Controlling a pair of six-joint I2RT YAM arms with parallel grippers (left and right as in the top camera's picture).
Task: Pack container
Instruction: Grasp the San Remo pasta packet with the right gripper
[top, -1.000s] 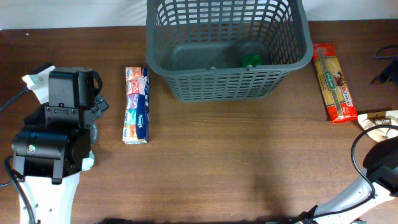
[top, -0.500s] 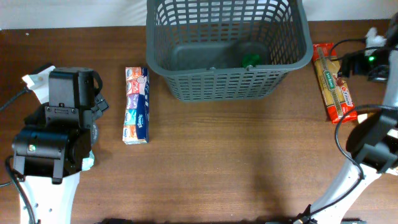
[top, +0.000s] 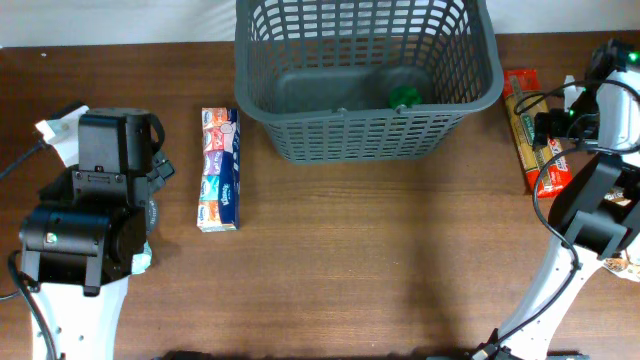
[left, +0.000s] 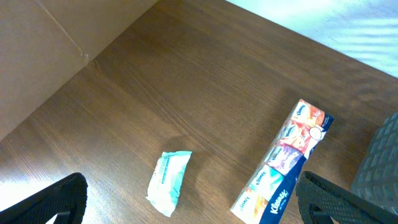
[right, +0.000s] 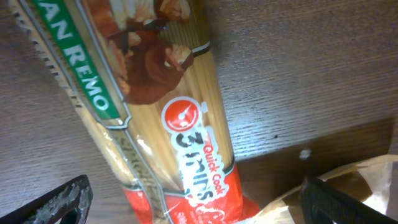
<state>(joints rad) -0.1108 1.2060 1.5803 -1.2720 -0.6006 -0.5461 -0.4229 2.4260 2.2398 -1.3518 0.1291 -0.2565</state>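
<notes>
1. The right end effector (right: 199, 200), jaws apart, hangs over the spaghetti packet (right: 168, 106); lower it square across the width.
2. Clamp mid-length, then lift over the rim of the basket (top: 365, 135), which stands beside it at the far edge of the counter (top: 380, 260).

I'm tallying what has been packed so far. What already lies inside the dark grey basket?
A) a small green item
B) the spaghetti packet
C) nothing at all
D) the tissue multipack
A: a small green item sits on the bottom of the container, while the tissue pack and the spaghetti packet lie outside it on the table.
</notes>
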